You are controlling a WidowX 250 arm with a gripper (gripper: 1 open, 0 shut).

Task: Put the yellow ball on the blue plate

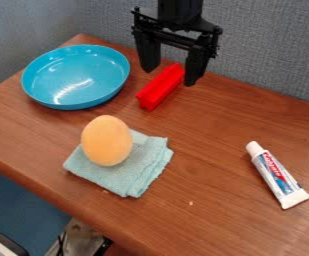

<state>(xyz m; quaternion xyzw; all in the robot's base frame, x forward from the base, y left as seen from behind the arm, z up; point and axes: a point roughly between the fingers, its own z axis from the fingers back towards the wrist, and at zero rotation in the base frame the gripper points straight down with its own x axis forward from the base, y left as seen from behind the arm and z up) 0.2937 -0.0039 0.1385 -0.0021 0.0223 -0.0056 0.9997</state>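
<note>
The pincer point(174, 68) hangs wide open and empty just above a red block point(161, 87) on the bench point(237, 115). The yellow ball point(107, 139) rests on a teal cloth point(127, 165) nearer the camera than the pincer; the blue plate point(74, 78) lies to its left.

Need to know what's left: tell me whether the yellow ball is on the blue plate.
Off. The yellow ball rests on the teal cloth; the blue plate is empty.

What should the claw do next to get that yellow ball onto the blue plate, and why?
Probably swing toward the yellow ball and come down over it. The gripper stands open and empty above the red block, while the ball sits on the cloth, not on the blue plate.
</note>
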